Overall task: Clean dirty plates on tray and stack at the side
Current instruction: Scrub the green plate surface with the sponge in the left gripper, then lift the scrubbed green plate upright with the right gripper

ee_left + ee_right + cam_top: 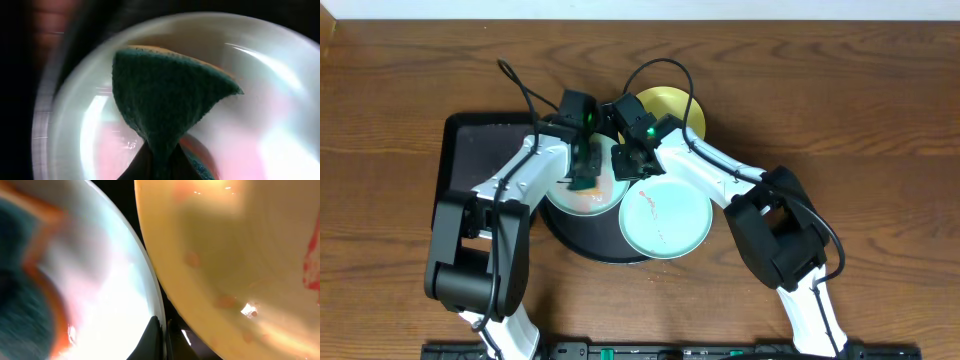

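Note:
On the round black tray (582, 238) a pale mint plate (602, 198) lies at the left. My left gripper (582, 172) is shut on a green sponge (165, 95) with an orange back, and the sponge presses on that plate (260, 100). My right gripper (163, 336) is shut on the same plate's rim (150, 295). Another mint plate (665, 220) with thin red smears lies at the tray's front right. Behind the grippers lies a yellow plate (677, 108), and its inside (225, 255) shows a red smear at the right.
A smaller black rectangular tray (480, 160) sits to the left of the round tray, partly under the left arm. Brown wooden table (880, 120) surrounds both trays. The two arms meet side by side over the tray's rear half.

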Action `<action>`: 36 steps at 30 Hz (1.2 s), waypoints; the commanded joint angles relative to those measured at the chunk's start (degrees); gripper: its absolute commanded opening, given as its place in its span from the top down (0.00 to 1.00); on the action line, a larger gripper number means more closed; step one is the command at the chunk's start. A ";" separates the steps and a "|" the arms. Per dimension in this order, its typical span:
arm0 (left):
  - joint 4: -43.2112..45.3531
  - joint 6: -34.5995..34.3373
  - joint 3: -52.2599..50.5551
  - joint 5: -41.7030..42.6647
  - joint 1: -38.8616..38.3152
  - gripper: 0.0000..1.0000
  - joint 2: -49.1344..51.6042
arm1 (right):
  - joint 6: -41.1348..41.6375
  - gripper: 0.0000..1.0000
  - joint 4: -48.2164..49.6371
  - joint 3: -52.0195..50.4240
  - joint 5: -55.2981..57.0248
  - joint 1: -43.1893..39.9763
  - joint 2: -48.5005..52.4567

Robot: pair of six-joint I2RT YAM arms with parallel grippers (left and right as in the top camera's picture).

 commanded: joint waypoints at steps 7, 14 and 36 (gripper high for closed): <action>-1.20 -5.05 4.68 -13.14 1.25 0.93 -1.90 | -1.25 0.99 -0.48 0.35 1.42 -0.07 1.62; -6.84 -6.16 7.45 -11.37 1.31 0.93 -9.38 | -1.25 0.99 -0.48 0.35 1.44 -0.11 1.62; -19.78 -5.90 6.95 5.75 21.88 0.92 -21.03 | -13.14 0.99 -7.10 8.76 -12.68 -1.20 1.73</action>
